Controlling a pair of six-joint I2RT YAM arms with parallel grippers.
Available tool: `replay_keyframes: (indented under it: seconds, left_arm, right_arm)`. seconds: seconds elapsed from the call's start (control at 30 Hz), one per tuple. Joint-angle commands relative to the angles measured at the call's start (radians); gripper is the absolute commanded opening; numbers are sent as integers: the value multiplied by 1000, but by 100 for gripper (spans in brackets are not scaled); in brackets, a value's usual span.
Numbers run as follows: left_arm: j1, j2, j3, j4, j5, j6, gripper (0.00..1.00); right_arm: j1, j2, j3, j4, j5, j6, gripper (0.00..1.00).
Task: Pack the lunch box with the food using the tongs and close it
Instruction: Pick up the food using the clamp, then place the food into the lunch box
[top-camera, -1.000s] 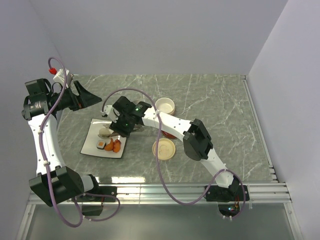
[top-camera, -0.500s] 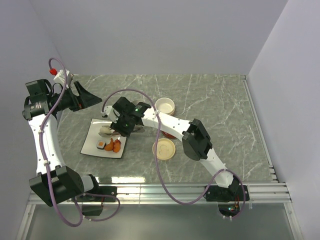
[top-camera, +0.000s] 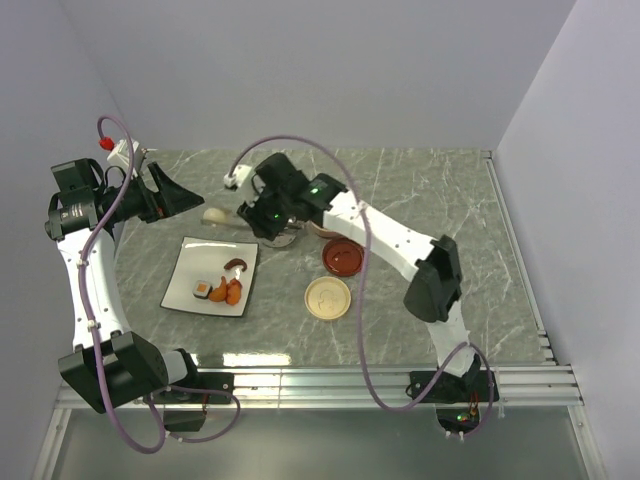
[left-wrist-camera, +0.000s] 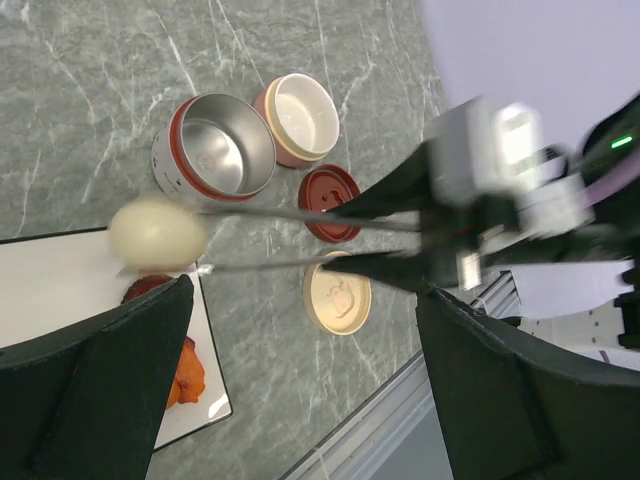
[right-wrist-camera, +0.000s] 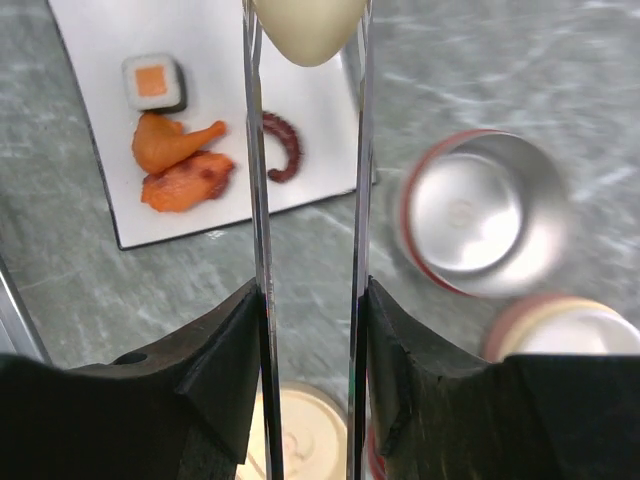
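Marble table bears white plate, steel tin, red lid, cream lid.

The right pincer reaches forward-left, partly closed (left pincer raised, spread wide).

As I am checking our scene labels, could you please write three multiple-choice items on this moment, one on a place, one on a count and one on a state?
1. Where is the white egg-like ball?
A. in a pink bowl
B. between the tips of the long silver metal tongs
C. under a red lid

2. How many food pieces lie on the white square plate?
A. two
B. four
C. six

3. What state is the round steel container in?
A. open and empty
B. lidded
C. full of food

Answers:
1 B, the tong arms clamp it on both sides.
2 B, a sushi slice, two orange fried pieces and a dark tentacle.
3 A, its bare steel floor shows.
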Motion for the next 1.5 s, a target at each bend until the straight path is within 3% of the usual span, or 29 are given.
replay_keyframes:
  seconds: [0.0,0.3,0.73,0.93,1.2,1.47]
  left_arm:
    - [5,-24,12,46,20,1,99]
    - [5,-27,-6,66,31,-12,99]
    - [5,-24,-6,70,31,-10,99]
    - [5,-14,12,69,22,-8,99]
    - [5,-1,23,82,22,-19,99]
    - [6,6,43,69,22,-15,99]
  right_arm:
    - [-53,-123,-39,35,-12,19,47]
    - [-192,-215,-151,26,-35,57,47]
    - [-225,-190,-283,66,-35,79,49]
    - [-232,-150,-255,52,-52,106,51]
    - [-238,-157,-254,43,-73,114,62]
    - [-238,-213,-192,28,-122,123,62]
